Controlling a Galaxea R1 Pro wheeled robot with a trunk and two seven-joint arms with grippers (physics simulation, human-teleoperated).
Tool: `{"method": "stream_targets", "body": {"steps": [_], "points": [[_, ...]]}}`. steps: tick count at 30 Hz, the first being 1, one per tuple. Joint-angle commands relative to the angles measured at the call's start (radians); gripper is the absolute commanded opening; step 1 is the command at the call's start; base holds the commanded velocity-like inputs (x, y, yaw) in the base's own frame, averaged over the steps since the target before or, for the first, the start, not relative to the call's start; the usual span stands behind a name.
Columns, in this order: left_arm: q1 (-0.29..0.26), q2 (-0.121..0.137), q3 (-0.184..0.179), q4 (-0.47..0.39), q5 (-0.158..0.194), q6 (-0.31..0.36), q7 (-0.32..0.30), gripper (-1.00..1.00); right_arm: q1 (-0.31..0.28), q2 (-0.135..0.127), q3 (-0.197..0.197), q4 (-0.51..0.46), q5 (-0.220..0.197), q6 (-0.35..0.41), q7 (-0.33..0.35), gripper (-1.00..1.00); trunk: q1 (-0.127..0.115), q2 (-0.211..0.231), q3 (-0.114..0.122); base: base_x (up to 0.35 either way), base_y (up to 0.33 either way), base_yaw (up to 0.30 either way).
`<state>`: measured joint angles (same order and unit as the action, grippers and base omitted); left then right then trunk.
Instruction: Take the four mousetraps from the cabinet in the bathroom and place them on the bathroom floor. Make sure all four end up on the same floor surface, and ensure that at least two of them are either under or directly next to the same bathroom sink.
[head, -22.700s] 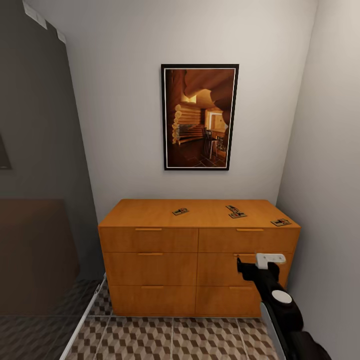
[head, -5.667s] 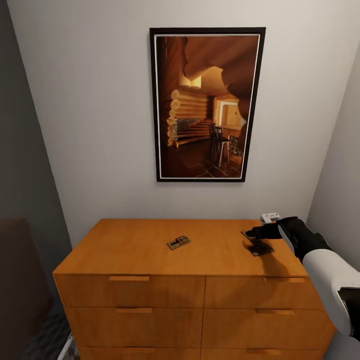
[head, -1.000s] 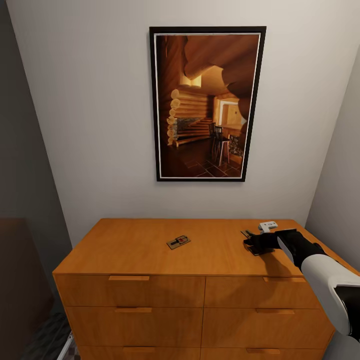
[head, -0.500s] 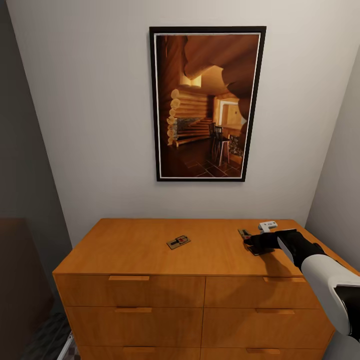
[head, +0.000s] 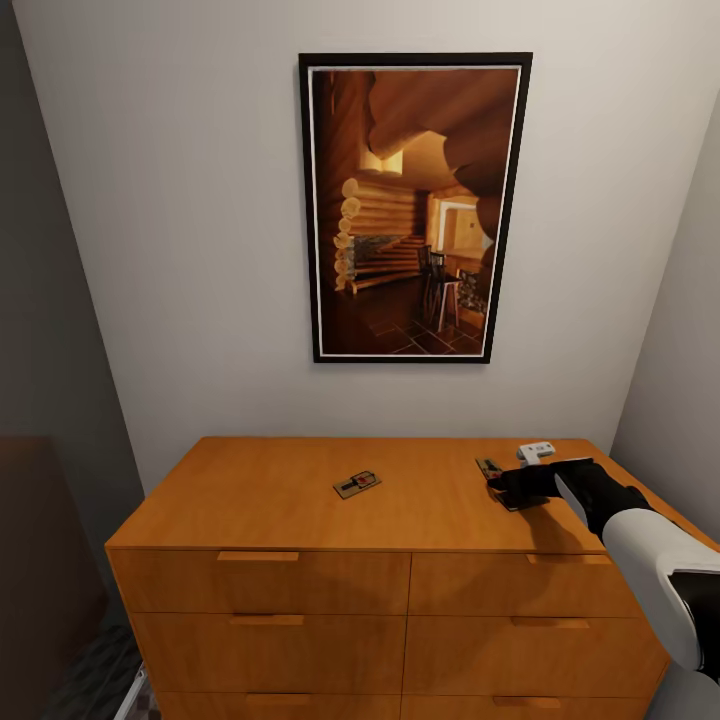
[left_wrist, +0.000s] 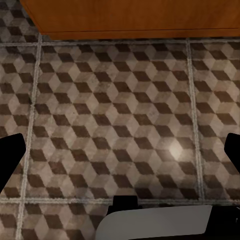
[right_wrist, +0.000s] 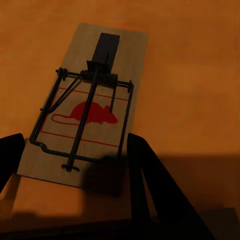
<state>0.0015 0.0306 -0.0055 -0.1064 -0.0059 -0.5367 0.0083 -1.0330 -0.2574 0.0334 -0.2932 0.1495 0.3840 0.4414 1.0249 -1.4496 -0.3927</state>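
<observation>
Head view: right gripper (head: 497, 478) low over cabinet (head: 300, 500) top, at a mousetrap (head: 489, 467); second mousetrap (head: 357, 484) well off toward left.

Left wrist view: left gripper (left_wrist: 120, 155) spread wide, empty, above bathroom floor (left_wrist: 115, 110).

Right wrist view: right gripper (right_wrist: 75, 150) open, straddling mousetrap's (right_wrist: 87, 112) near end, unclamped.

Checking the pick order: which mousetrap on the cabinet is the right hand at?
The mousetrap near the cabinet's right end, directly at the right hand. The other mousetrap lies alone mid-top.
</observation>
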Motion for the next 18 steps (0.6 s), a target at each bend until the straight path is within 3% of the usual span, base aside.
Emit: {"method": "stream_targets", "body": {"steps": [1, 18], "points": [[0.000, 0.000, -0.001, -0.001, -0.001, -0.002, 0.001, 1.00, 0.001, 0.000, 0.010, 0.028, 0.005, 0.006, 0.005, -1.00, 0.000, 0.000, -0.001, 0.000, 0.000, 0.000], [0.000, -0.001, -0.001, 0.000, -0.001, -0.002, 0.001, 1.00, 0.001, -0.003, 0.005, 0.006, 0.012, 0.006, -0.004, -1.00, 0.000, 0.000, -0.001, 0.000, 0.000, 0.000]]}}
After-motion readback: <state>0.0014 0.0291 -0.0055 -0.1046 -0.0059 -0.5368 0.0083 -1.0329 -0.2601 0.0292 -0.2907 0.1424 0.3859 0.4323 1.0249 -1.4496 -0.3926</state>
